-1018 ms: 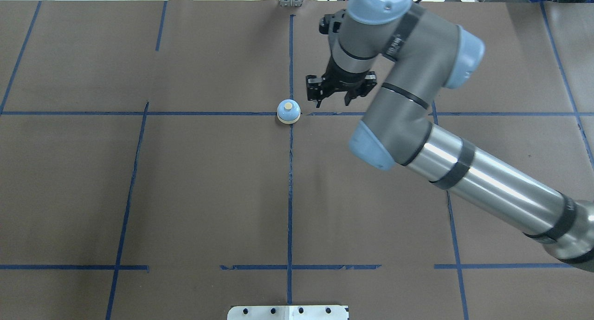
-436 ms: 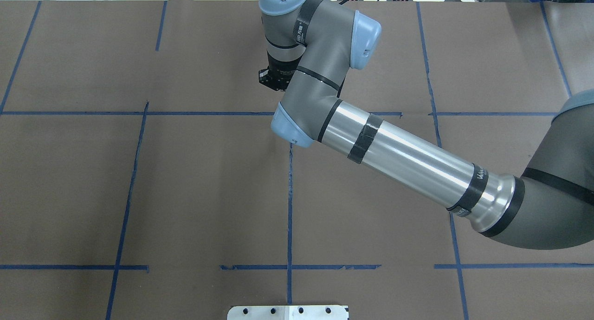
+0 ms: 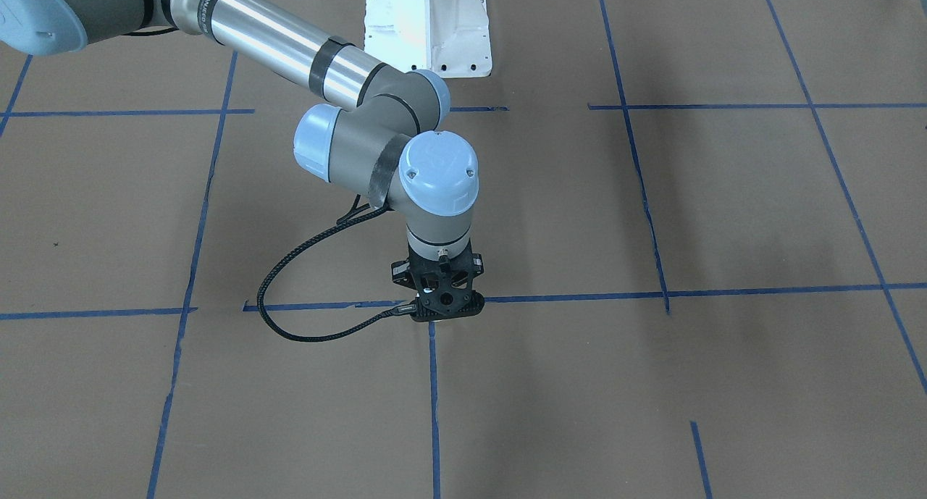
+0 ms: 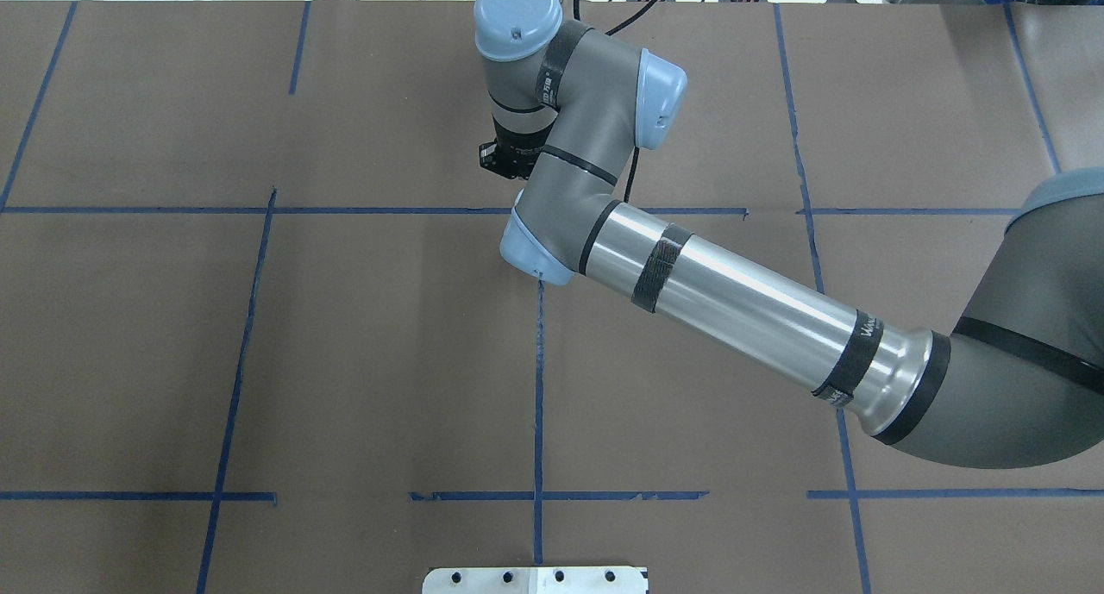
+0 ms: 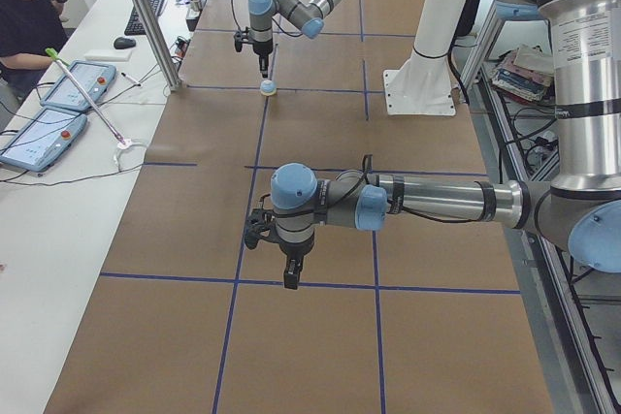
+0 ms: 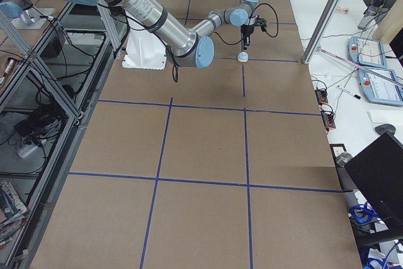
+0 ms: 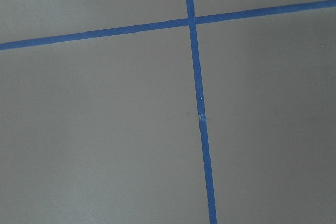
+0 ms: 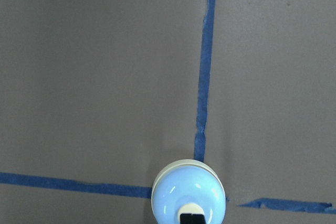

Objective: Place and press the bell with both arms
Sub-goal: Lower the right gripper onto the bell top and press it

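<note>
The light-blue bell [image 8: 189, 195] with its cream button stands on a blue tape crossing. It also shows in the left side view [image 5: 268, 89] and the right side view [image 6: 242, 58]. My right gripper [image 3: 442, 312] points straight down over it, fingers shut together. The black fingertip [image 8: 189, 217] is on the button. In the overhead view my right arm [image 4: 586, 189] hides the bell. My left gripper [image 5: 289, 280] hangs over bare paper far from the bell. It shows only in the left side view, so I cannot tell if it is open.
A black cable [image 3: 290, 318] loops from the right wrist to the gripper. The white pedestal [image 3: 427, 28] stands behind the bell. An operator [image 5: 29, 7], teach pendants [image 5: 49, 113] and a metal post [image 5: 146, 16] are along the table's far side.
My right arm has swung left from beside the bell to directly over it and lowered a little, so it now hides the bell in the overhead view. Its fingers stood apart one second ago.
</note>
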